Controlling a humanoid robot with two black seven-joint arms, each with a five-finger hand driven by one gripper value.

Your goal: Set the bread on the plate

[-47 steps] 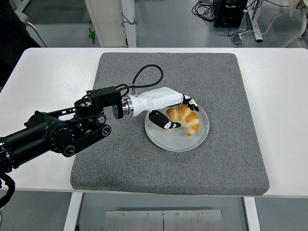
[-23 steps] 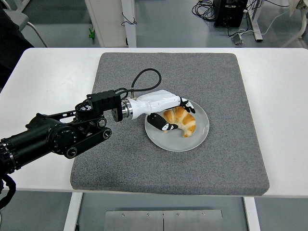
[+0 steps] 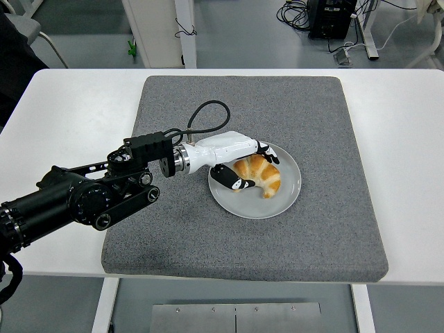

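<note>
Bread, a golden-brown curved croissant (image 3: 259,173), lies on the round white plate (image 3: 288,198) near the middle of the grey felt mat (image 3: 312,111), cupped loosely between the thumb and fingers of the white-and-black left hand (image 3: 239,163); its crust looks glossy and ridged.

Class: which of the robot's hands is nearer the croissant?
Left. The left hand is around the croissant on the plate; the right hand is out of view.
</note>
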